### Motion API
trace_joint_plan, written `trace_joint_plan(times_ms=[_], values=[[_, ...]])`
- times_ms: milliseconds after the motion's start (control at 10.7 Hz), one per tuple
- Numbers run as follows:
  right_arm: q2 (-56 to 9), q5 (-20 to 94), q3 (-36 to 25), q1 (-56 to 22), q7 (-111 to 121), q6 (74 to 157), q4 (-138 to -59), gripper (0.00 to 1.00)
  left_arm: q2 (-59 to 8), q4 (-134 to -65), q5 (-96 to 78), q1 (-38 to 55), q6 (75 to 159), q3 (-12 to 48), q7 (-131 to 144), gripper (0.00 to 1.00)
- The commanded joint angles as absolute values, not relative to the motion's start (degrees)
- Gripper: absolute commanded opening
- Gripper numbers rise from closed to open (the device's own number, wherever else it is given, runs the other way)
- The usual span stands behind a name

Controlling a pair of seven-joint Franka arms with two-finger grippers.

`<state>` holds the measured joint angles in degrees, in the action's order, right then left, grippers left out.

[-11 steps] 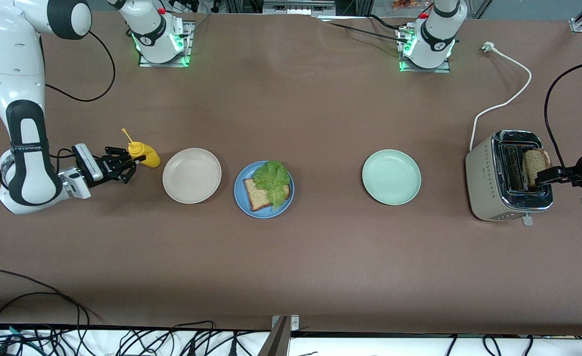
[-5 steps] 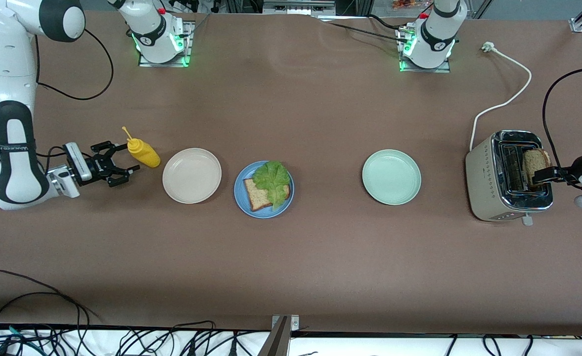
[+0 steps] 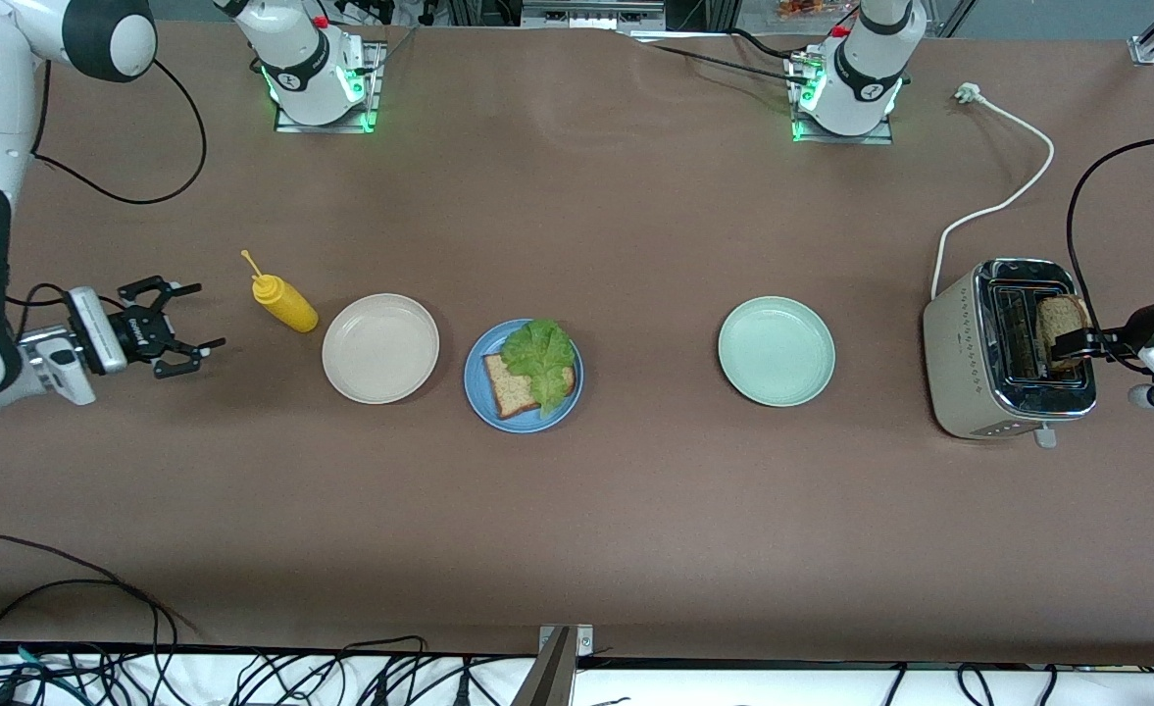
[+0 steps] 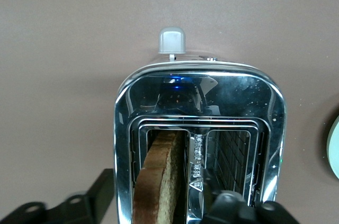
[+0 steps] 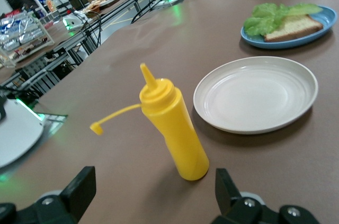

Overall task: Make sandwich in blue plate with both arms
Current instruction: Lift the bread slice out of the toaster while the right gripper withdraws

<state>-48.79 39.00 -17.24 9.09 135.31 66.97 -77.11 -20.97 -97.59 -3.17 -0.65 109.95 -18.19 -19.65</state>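
My right arm has pulled back from the bottle [image 3: 284,304], which now stands alone at mid-height of the frame. The right gripper [image 3: 206,316] hangs with fingers wide, near the right arm's end of the table. So the sauce step looks finished. The left gripper [image 3: 1067,345] is over the toaster [image 3: 978,392], its fingers narrowing on each side of the second slice [image 3: 1062,319], not yet pressing it, I think. The blue plate [image 3: 474,392] waits at the frame's middle with bread [image 3: 510,390] and lettuce [image 3: 537,355].
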Motion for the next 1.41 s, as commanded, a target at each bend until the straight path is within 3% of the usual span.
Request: trace_joint_plan(times_ms=[0,94,281,656,1031,1312], values=[[-48.9,37.1,-17.4,9.4,121.2,61.1,-70.2,1.00,-21.1,-97.6,-4.6,-1.4,109.1,-18.6,-21.5,0.29],[-48.8,37.2,-17.8,9.4,116.3,59.3,-68.7,1.00,-21.0,-97.6,-4.6,-1.5,109.1,-18.7,-21.5,0.14],[-48.8,38.0,-18.4,9.5,103.3,54.9,-65.8,1.00,-21.1,-97.5,-4.6,-1.5,109.0,-18.7,-21.4,0.00],[-42.3,34.6,-17.3,8.2,78.1,59.6,-67.3,1.00,-20.1,-94.8,-4.5,-0.5,106.8,-19.0,-20.6,0.00],[-29.0,23.2,-10.0,7.7,57.3,69.9,-79.3,1.00,-19.5,-85.4,-5.4,0.0,98.0,-18.8,-21.0,0.00],[-21.4,16.4,-9.1,3.9,41.9,75.3,-85.8,1.00,-18.9,-78.6,-10.7,0.5,90.8,-18.8,-20.6,0.00]])
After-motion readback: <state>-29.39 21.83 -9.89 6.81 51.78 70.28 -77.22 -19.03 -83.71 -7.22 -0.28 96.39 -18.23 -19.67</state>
